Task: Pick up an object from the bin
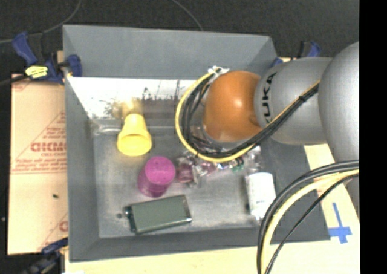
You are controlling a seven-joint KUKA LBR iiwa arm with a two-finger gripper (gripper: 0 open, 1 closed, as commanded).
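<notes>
- Black phone point(158, 215) with a greyish screen lies flat nearest to us, by the near wall of the grey metal bin point(81, 164).
- To its right, by the right wall, we see a white box point(260, 193), well apart from the phone.
- Just beyond the phone sits a magenta cup point(156, 176).
- Beside the cup's right side, in the middle of the bin, is a small purple and silvery jumble point(192, 170). The gripper point(205, 161) is down over it, under the arm's orange cover point(228, 106) and looped cables.
- We cannot tell whether the gripper is open or closed, nor whether it holds anything.
- Farther off on the left a yellow cup point(134, 135) lies near the far wall, wide end toward us.
</notes>
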